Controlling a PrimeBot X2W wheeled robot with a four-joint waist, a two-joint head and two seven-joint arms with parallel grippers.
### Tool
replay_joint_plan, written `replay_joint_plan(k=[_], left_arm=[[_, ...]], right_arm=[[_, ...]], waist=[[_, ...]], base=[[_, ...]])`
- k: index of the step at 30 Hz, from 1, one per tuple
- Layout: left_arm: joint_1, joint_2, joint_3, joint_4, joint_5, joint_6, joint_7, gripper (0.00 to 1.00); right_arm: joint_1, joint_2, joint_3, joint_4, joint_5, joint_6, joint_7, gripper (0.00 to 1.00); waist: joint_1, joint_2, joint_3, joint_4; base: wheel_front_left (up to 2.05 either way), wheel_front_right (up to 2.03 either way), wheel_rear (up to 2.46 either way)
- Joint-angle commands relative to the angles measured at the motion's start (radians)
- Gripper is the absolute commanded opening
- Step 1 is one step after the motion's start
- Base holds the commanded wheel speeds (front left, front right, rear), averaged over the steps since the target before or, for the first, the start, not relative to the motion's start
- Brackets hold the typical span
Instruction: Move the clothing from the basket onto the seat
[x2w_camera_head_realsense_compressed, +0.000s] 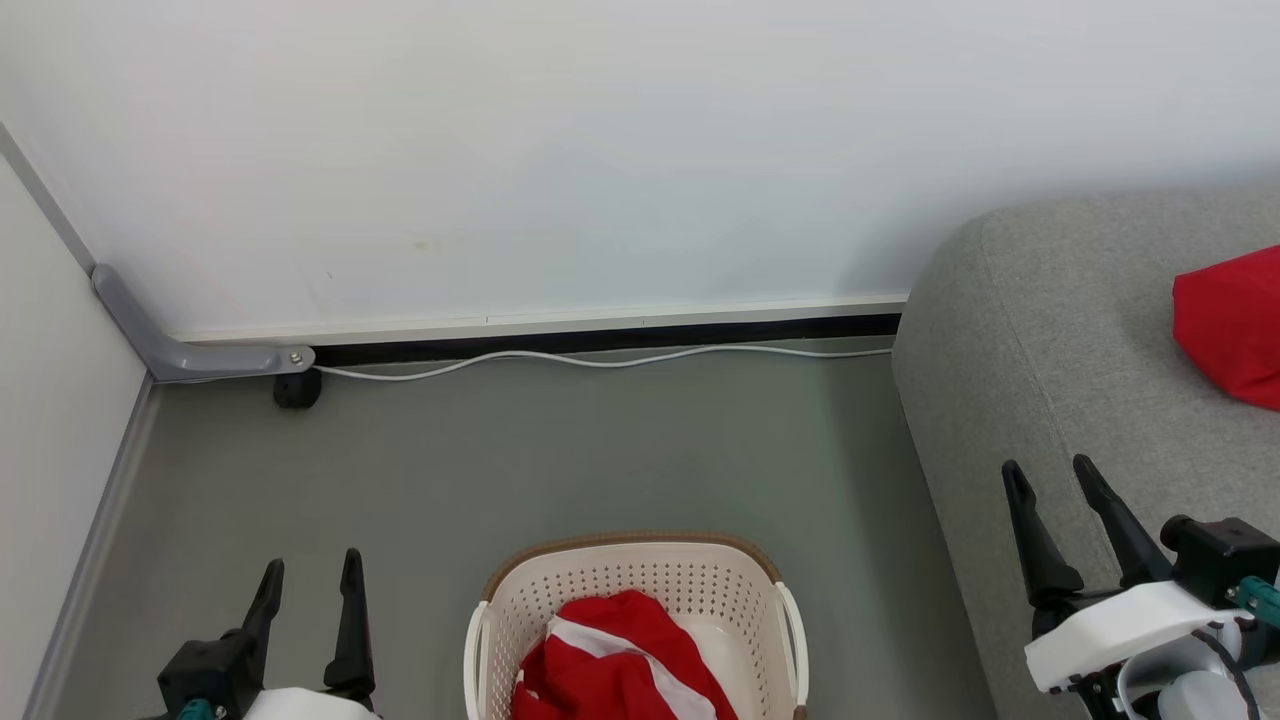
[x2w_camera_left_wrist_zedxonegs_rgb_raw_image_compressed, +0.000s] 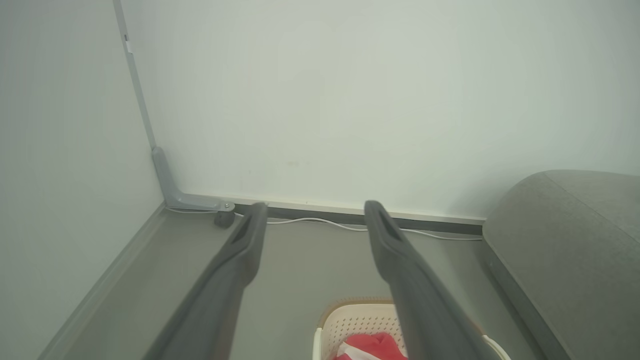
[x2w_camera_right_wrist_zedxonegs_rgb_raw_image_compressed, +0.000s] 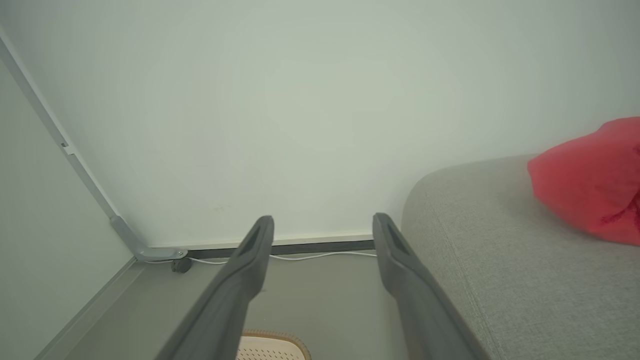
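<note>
Cream perforated plastic with a brown rim, the laundry basket (x2w_camera_head_realsense_compressed: 640, 585) sat closest to me, holding one crumpled red white-striped garment (x2w_camera_head_realsense_compressed: 615, 665); I judged it best to drop straight onto that heap and pinch a thick fold, clear of the walls. My left gripper (x2w_camera_head_realsense_compressed: 313, 560) and right gripper (x2w_camera_head_realsense_compressed: 1046, 463) hung either side, fingers forward, jaws wide and empty. Beyond, the other red garment (x2w_camera_head_realsense_compressed: 1235, 325) lay on the large grey woven seat (x2w_camera_head_realsense_compressed: 1050, 330).

- Bright red with white stripes, bottom centre: basket garment (x2w_camera_head_realsense_compressed: 615, 665)
- Plain bright red, right edge: second garment (x2w_camera_head_realsense_compressed: 1230, 325)
- Cream-white, perforated in dot rows, brown along the rim: basket (x2w_camera_head_realsense_compressed: 640, 580)
- Grey woven texture, right side: seat (x2w_camera_head_realsense_compressed: 1040, 330)
- Dull grey-green: floor (x2w_camera_head_realsense_compressed: 600, 450)
- White, under the black wall strip (x2w_camera_head_realsense_compressed: 700, 333): cable (x2w_camera_head_realsense_compressed: 600, 362)
</note>
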Motion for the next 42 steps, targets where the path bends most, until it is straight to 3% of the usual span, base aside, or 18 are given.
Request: replay_joint_plan(k=[1,26,42], left_arm=[[-0.013,0.009,0.034,-0.023,0.01,0.004,-0.006,1.0],[-0.009,0.009,-0.024,-0.007,-0.011,0.011,-0.006,1.0],[-0.144,0.009,-0.209,0.077,-0.082,0.065,-0.006,1.0]], right_arm=[[-0.007,-0.01,0.013,-0.028,-0.012,0.003,-0.006,1.0],[-0.008,-0.002,-0.011,-0.027,-0.023,0.003,-0.006,1.0],[-0.139,-0.034,-0.048,-0.133,-0.002,0.003,-0.006,1.0]], waist=[[0.0,-0.0001,-0.002,-0.001],[0.0,-0.0001,0.026,-0.006],[0.0,-0.0001,0.287,-0.007]], base=[[0.0,0.0,0.0],[0.0,0.0,0.0],[0.0,0.0,0.0]])
